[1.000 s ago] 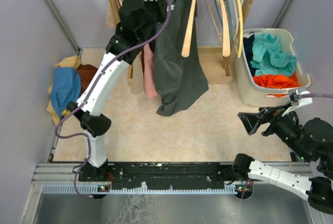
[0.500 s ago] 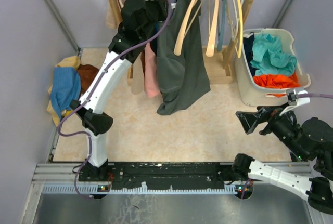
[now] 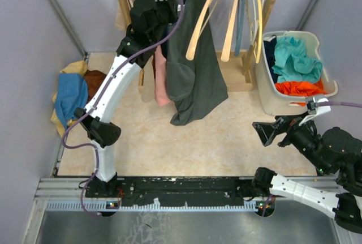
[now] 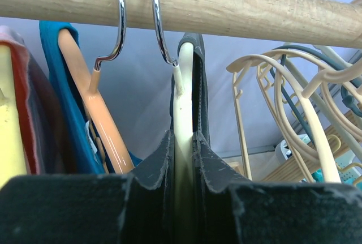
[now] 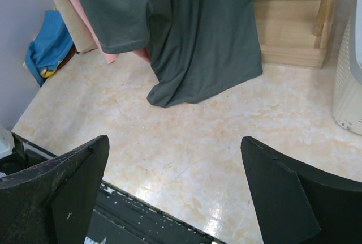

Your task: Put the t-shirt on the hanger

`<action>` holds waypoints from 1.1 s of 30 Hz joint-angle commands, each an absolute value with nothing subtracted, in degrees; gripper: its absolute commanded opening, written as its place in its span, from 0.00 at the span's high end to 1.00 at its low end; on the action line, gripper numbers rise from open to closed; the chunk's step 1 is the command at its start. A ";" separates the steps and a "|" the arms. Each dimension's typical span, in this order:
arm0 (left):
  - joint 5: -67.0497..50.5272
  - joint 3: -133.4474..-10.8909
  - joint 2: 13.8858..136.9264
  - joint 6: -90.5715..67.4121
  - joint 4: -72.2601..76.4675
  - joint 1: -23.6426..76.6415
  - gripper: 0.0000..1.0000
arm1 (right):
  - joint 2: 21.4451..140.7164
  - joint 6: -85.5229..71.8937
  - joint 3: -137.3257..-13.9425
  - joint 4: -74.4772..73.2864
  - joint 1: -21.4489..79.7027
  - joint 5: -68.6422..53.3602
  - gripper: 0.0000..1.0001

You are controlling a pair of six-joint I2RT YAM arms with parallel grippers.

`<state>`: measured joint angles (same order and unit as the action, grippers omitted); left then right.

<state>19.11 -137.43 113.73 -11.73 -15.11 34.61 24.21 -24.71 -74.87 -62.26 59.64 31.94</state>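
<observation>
**Left gripper pinching the hanger at the rail**

The left gripper (image 4: 184,167) is clamping the pale neck of the hanger (image 4: 180,114), whose metal hook is sitting over the wooden rail (image 4: 243,3). The t-shirt (image 3: 195,80) is hanging from it beside a pink garment (image 3: 161,80), its hem apparently reaching the floor (image 3: 169,142). The right gripper (image 5: 174,165) is hovering well apart, its jaws spread wide and holding nothing.

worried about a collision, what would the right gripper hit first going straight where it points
Probably the hanging t-shirt. The right gripper is open and pointing nearly level; depth is unclear, so it could brush the hem instead.
</observation>
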 commanded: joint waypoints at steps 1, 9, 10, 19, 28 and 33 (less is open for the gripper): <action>19.64 -133.94 111.37 -12.09 -15.86 34.28 0.97 | 24.09 -25.07 -74.40 -59.67 59.92 30.97 0.01; 13.72 -128.31 104.96 -12.58 -12.99 34.28 0.75 | 24.46 -26.61 -72.44 -58.70 59.90 29.79 0.01; 12.63 -128.18 104.13 -12.75 -13.17 34.28 0.73 | 24.56 -27.11 -71.91 -58.32 59.86 29.36 0.01; 8.02 -127.16 101.39 -11.82 -12.17 34.28 0.59 | 26.66 -29.78 -67.15 -54.69 59.85 25.94 0.01; 3.44 -127.06 96.31 -12.68 -14.02 34.28 0.56 | 30.26 -33.60 -62.15 -52.21 59.85 27.52 0.01; 1.85 -122.44 88.91 -12.96 -15.82 34.28 0.54 | 34.96 -35.07 -58.86 -50.32 59.86 30.22 0.01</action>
